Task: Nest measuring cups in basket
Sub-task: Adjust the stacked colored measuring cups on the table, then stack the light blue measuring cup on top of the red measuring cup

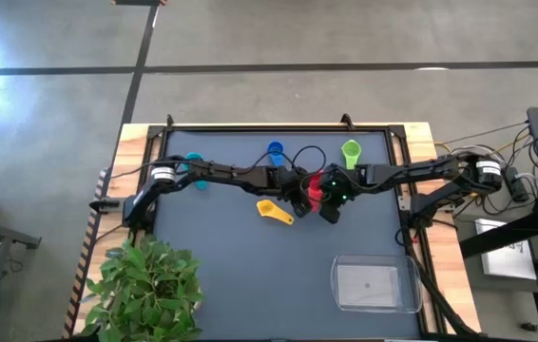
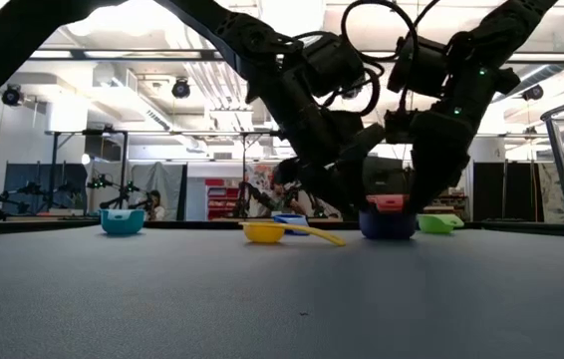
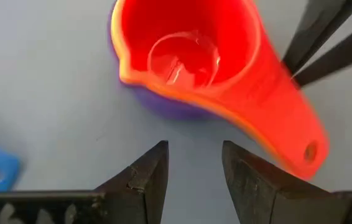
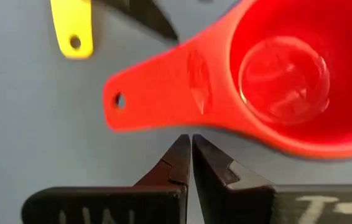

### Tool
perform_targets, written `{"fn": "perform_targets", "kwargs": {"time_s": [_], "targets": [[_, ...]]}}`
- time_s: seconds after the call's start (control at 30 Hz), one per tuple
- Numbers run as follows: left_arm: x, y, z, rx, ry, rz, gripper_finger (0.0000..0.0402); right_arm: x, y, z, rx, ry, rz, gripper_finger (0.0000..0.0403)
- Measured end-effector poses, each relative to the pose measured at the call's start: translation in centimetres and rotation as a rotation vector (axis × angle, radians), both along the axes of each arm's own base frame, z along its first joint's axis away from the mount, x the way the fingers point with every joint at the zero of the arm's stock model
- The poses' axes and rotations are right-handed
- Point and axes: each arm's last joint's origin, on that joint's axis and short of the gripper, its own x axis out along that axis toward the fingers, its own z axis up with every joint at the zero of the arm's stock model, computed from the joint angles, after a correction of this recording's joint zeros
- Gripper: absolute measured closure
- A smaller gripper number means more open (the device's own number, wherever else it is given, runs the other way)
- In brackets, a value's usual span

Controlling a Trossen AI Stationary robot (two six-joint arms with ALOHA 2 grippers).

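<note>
Overhead, both hands meet at mid-desk over the red cup [image 1: 314, 187], well apart from the basket [image 1: 375, 284] at the near right corner; yellow cup [image 1: 274, 212] lies just beside them. With two arms so close, a careless move could knock them together or sweep the yellow cup away.

Level view: red sits nested in the purple cup [image 2: 386, 223] on the desk.

Left wrist: left hand [image 3: 194, 165] stands narrowly open, empty, short of the stack; closing here would likely catch nothing or nudge the stack.

Right wrist: right hand [image 4: 191, 149] is closed tight, empty, beside red's handle; pressing down could tip the pair.
</note>
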Motion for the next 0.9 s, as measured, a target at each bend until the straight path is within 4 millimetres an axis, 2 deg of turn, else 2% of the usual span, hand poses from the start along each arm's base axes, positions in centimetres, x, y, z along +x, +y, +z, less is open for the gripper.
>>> {"fn": "perform_targets", "kwargs": {"time_s": [0.17, 0.4, 0.53, 0.7, 0.9], "targets": [[-1.2, 0.1, 1.6, 0.086, 0.072, 0.049, 0.0269, -1.1, 0.3, 0.7, -0.008, -0.009, 0.011, 0.0394], [-4.6, -0.3, 4.7, 0.237, 0.180, 0.162, 0.0269, -3.3, 0.8, 2.4, -0.034, -0.124, 0.009, 0.0394], [-7.8, -0.5, 5.1, 0.261, 0.201, 0.242, 0.0269, -4.8, 1.1, 3.3, -0.056, -0.241, 0.001, 0.0394], [-12.4, -0.8, 4.7, 0.234, 0.143, 0.321, 0.0269, -6.4, 1.5, 3.9, -0.090, -0.385, 0.002, 0.0394], [-17.4, -0.7, 4.3, 0.190, 0.098, 0.412, 0.0269, -7.3, 1.7, 5.0, -0.113, -0.481, 0.002, 0.0394]]}}
